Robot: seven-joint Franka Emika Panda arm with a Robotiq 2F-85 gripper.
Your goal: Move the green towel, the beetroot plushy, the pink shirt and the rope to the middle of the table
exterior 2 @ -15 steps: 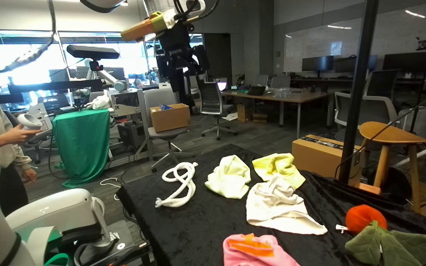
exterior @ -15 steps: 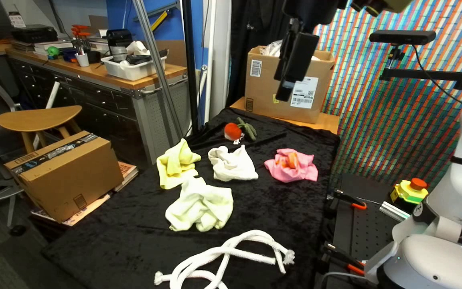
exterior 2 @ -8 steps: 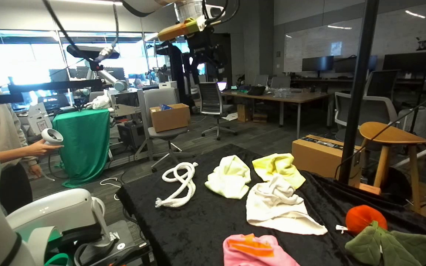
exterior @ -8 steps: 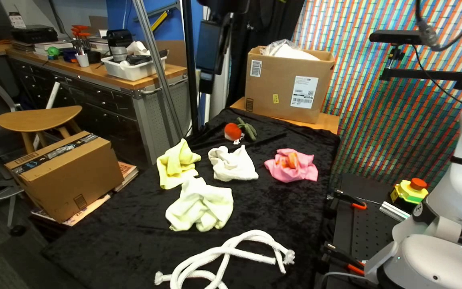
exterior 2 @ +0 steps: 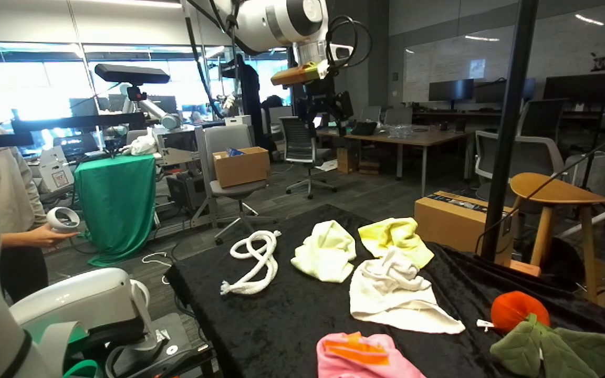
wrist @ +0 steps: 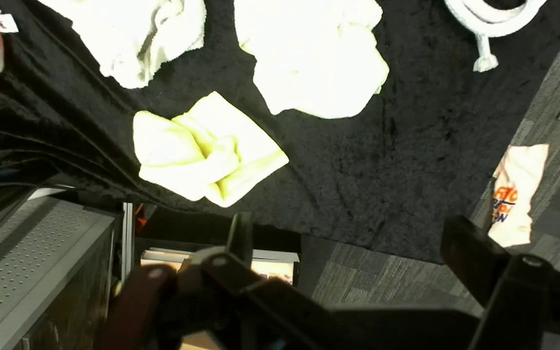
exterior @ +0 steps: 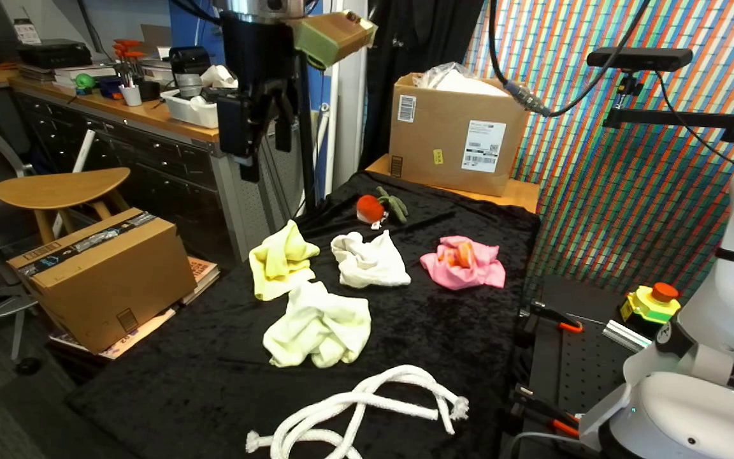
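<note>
High over the table [exterior: 443,344], near the edge where the cardboard box stands, my gripper [exterior: 265,153] hangs open and holds nothing. In the wrist view its fingertips [wrist: 350,226] are wide apart, with table edge and floor between them. The green towel [wrist: 212,155], a bright yellow-green crumple, lies above and left of that gap. Orange-red with green leaves, the beetroot plushy [exterior 2: 520,310] rests near the table's corner. The pink shirt [exterior: 462,262], with an orange patch, sits bunched near the robot's side. White loops of rope [exterior 2: 247,287] lie at the table's opposite end.
A white cloth [exterior: 373,261] and a paler yellow-green cloth [exterior: 319,325] lie between the task's things. On the floor side stands a cardboard box [exterior 2: 449,220], and a black pole [exterior 2: 510,126] rises beside the table. A larger box [exterior: 456,134] sits behind it.
The arm has swung across, leftward in one exterior picture and rightward in another, to the side where the green towel lies. Its jaws have stayed open. Nothing on the table has moved.
</note>
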